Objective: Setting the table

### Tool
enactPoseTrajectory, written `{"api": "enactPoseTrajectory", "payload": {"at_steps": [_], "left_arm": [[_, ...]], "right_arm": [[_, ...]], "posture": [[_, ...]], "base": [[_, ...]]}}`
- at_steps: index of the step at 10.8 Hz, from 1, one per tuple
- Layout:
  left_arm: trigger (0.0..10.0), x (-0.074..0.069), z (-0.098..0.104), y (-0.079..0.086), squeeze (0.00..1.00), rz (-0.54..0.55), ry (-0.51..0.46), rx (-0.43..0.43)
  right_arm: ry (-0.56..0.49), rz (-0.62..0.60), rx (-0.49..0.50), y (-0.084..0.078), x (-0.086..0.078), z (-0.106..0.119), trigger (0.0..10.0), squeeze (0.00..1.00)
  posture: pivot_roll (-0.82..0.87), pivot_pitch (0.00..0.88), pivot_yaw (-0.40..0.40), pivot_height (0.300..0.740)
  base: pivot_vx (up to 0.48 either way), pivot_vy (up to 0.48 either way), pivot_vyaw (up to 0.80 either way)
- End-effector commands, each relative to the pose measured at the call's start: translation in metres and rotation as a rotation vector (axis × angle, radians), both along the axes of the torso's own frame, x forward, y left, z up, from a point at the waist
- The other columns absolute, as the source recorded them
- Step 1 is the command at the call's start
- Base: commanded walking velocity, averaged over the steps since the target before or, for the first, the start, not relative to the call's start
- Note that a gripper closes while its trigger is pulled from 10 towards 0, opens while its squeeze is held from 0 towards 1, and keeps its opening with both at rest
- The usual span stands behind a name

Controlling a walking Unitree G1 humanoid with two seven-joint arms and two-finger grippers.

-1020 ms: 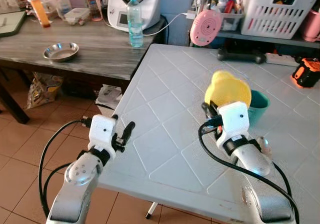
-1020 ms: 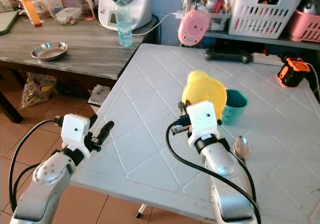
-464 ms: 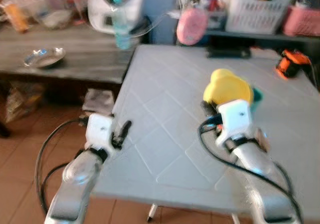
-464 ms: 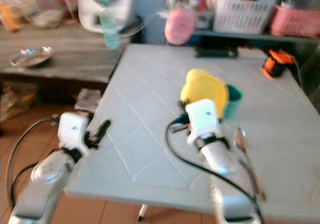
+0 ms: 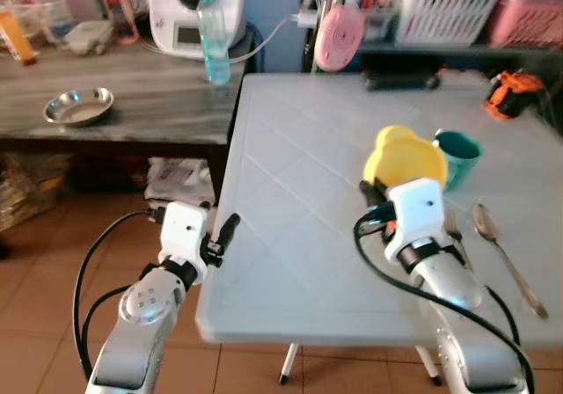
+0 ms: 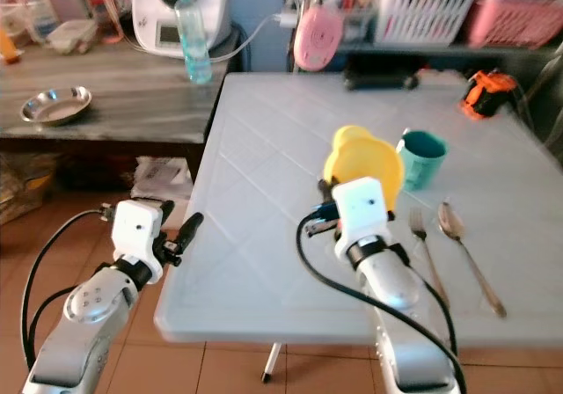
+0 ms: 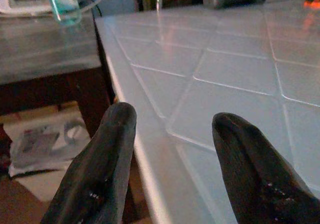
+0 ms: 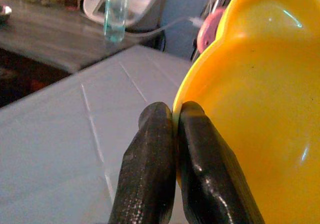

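Note:
My right gripper (image 8: 172, 119) is shut on the rim of a yellow bowl (image 5: 403, 158), held over the white tiled table (image 5: 299, 156) just left of a teal cup (image 5: 456, 156). The bowl (image 8: 250, 134) looms large in the right wrist view. A fork (image 5: 454, 234) and a spoon (image 5: 498, 251) lie on the table to the right of my right arm. My left gripper (image 5: 227, 232) is open at the table's left edge, its fingers (image 7: 102, 174) straddling the rim with nothing between them.
A dark wooden side table (image 5: 132, 104) stands to the left with a steel dish (image 5: 78, 106), a water bottle (image 5: 211, 33) and a white appliance (image 5: 180, 11). An orange tool (image 5: 513, 93) and a black bar (image 5: 400, 81) lie at the white table's far side. Baskets (image 5: 444, 7) stand behind.
The camera has shifted and pulled back, so the table's near edge, the fork and the spoon now show. The right gripper still holds the yellow bowl; the left stays open.

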State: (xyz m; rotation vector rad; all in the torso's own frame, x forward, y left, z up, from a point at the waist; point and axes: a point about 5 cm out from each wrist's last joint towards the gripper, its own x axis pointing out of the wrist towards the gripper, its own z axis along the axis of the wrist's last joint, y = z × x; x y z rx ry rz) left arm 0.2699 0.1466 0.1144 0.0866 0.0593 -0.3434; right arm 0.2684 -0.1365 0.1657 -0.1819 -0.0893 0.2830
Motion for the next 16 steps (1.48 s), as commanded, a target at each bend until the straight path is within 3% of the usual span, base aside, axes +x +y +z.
{"api": "enactPoseTrajectory", "payload": {"at_steps": [1, 6, 16], "left_arm": [[10.0, -0.001, 0.001, 0.005, 0.00, 0.012, -0.004, 0.017], [10.0, 0.003, -0.001, 0.005, 0.00, 0.012, -0.008, 0.022], [10.0, 0.002, -0.003, -0.001, 0.00, 0.012, -0.013, 0.024]], "right_arm": [[-0.028, 0.042, 0.005, 0.008, 0.001, 0.007, 10.0, 0.00], [-0.065, 0.064, -0.004, 0.013, 0.013, 0.011, 10.0, 0.00], [-0.058, 0.067, -0.003, 0.016, 0.011, 0.005, 10.0, 0.00]], "posture": [[0.03, 0.013, 0.010, 0.740], [0.03, 0.000, 0.027, 0.740], [0.03, 0.009, 0.030, 0.740]], "base": [[0.000, 0.371, 0.00], [0.000, 0.409, 0.00], [0.000, 0.480, 0.00]]}}
